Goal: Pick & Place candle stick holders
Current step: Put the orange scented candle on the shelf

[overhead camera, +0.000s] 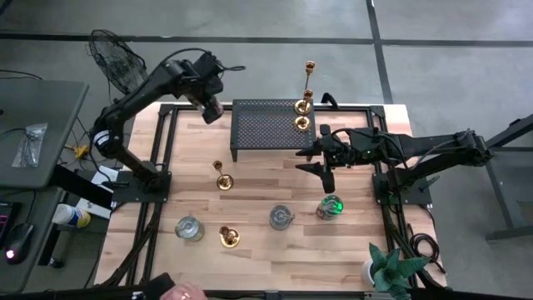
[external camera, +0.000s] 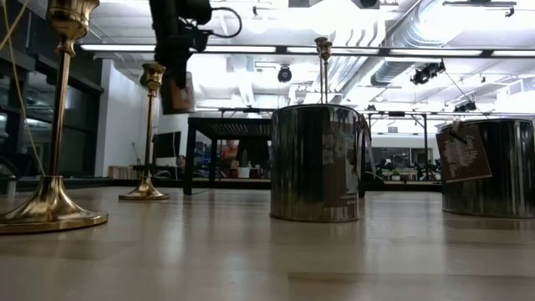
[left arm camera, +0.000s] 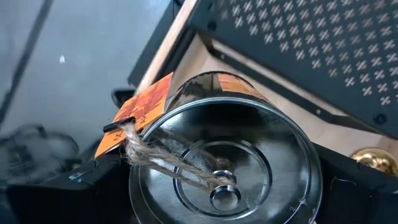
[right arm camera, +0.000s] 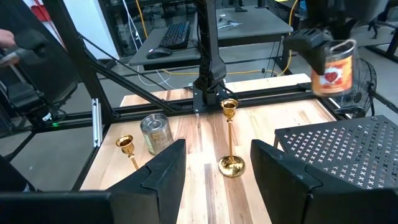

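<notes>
Silvery cup (left arm camera: 230,155) is riding clamped in the left gripper (overhead camera: 211,107), upper left, seemingly for placing on the black stand (overhead camera: 266,127); the right gripper (overhead camera: 320,160) is waiting empty, parted.

Both robot arms are matte black, built from chunky tubular links joined by rounded joint housings. The left arm (overhead camera: 137,96) carries a thin black cable that loops out past its wrist. The right arm (overhead camera: 433,148) is of the same build, with a blocky wrist section. Each ends in broad, flat black jaws with angular, faceted inner faces.
</notes>
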Robot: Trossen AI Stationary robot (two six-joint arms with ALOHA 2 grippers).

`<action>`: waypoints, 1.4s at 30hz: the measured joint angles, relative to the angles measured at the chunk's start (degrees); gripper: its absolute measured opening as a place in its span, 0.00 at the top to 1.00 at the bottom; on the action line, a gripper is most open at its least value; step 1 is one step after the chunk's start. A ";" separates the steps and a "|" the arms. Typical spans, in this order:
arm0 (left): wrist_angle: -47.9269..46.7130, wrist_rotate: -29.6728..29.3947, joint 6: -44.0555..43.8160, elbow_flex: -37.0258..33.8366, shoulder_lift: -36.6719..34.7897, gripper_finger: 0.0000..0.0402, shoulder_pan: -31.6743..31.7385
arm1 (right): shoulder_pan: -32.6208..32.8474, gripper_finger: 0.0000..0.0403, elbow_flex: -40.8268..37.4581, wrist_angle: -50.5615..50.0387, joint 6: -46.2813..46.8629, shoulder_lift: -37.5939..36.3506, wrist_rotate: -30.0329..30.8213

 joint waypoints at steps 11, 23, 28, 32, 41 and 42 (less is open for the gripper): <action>4.80 0.51 18.53 4.97 4.34 0.13 -2.52 | 0.01 0.57 0.01 0.02 0.00 0.00 0.02; 18.48 2.73 36.27 6.42 8.13 0.13 -5.99 | 0.01 0.57 0.02 0.03 0.00 0.00 0.02; 17.67 3.22 36.14 10.79 12.76 0.13 -7.55 | 0.01 0.57 0.01 0.01 0.00 0.00 0.02; 17.44 4.92 35.59 14.91 15.92 0.13 -9.08 | 0.00 0.57 0.01 0.02 0.00 0.00 0.02; 15.42 5.56 32.97 19.57 20.89 0.13 -10.42 | 0.02 0.57 0.02 0.01 0.00 0.00 0.02; 15.68 5.50 32.96 19.65 21.14 0.13 -10.42 | 0.01 0.57 0.01 0.01 0.00 0.00 0.00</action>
